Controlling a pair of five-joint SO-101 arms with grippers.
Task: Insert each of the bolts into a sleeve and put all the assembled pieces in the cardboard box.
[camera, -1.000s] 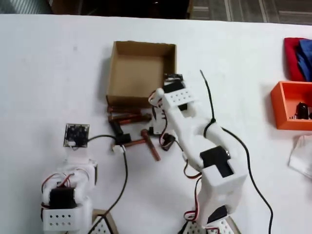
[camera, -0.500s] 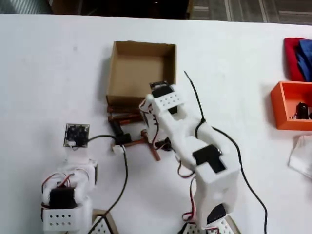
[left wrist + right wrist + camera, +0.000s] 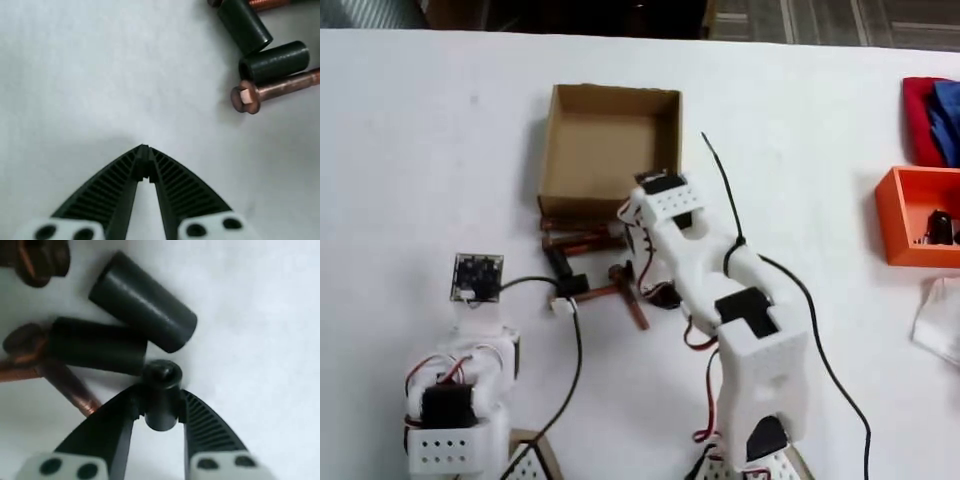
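Since a second ago my right arm has swung a little toward 9 o'clock over the pile of parts, then eased partway back, its elbow drawn in toward 9 o'clock. My right tool (image 3: 160,401) is closed, though not fully, on a black sleeve (image 3: 161,380). It pinches the sleeve across its round side, with the near end standing up between the ribbed pads. Two loose sleeves (image 3: 142,302) lie just beyond it, one of them resting against a copper bolt (image 3: 65,382).

In the high view the pile sits on the worktop (image 3: 440,130) at 6 o'clock of the cardboard box (image 3: 610,150), just beside its near wall. The box has nothing in it yet. My left tool (image 3: 144,162) is closed tip to tip with nothing in it, over bare worktop, and another bolt (image 3: 280,87) lies near it.

I judge the sleeve to be light, stiff and smooth, a plain tube that won't give under the pads but could twist or slide out of a pinch near its end. The best hold looks to be across the middle of its length, leaving both open ends free for a bolt.

The bolts look like solid metal, so they are heavier, rigid and likely to roll. I would take one on the shank close to the head, so the bare end stays free to enter the sleeve.
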